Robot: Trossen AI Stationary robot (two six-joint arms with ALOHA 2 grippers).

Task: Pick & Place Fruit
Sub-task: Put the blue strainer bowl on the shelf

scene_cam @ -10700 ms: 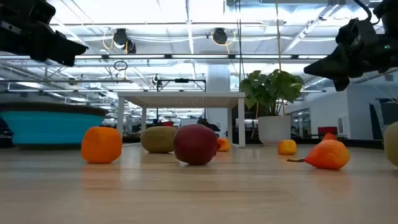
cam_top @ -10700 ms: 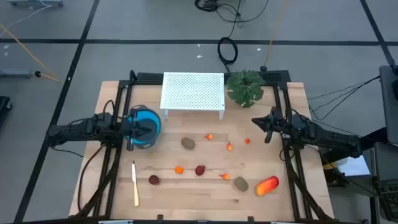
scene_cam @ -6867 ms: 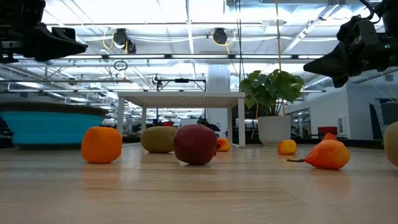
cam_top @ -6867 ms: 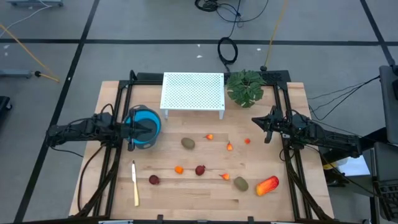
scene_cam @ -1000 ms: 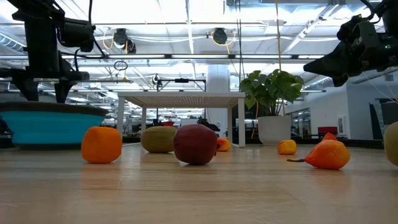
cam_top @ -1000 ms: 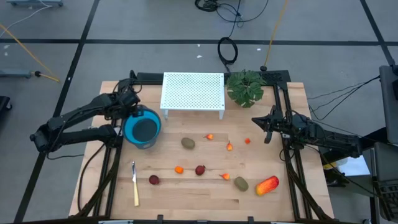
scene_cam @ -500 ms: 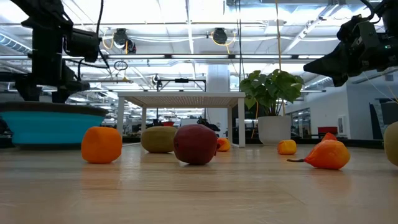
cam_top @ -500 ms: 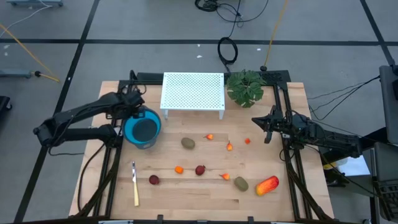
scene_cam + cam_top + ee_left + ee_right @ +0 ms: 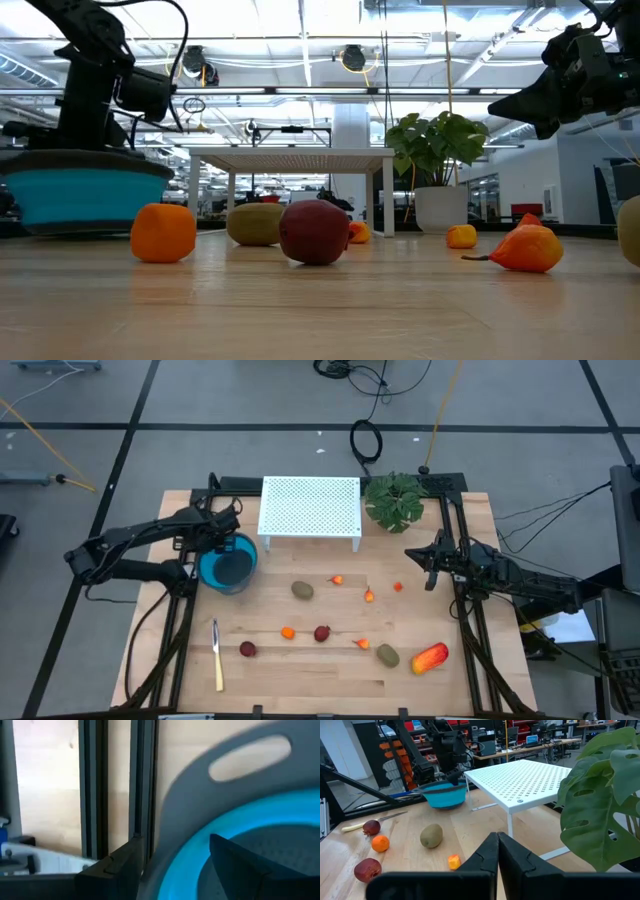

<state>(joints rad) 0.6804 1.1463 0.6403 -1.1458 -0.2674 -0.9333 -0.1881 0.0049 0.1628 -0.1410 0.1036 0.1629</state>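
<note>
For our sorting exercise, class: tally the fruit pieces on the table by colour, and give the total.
Olive-brown ovals: 2
Dark red balls: 2
Small orange pieces: 5
Large red-orange-yellow piece: 1
Total: 10

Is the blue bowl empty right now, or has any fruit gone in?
Empty as far as shown: the blue bowl shows only a bare dark inside in the high view, and the fruit pieces, like the red-orange piece, lie on the table.
</note>
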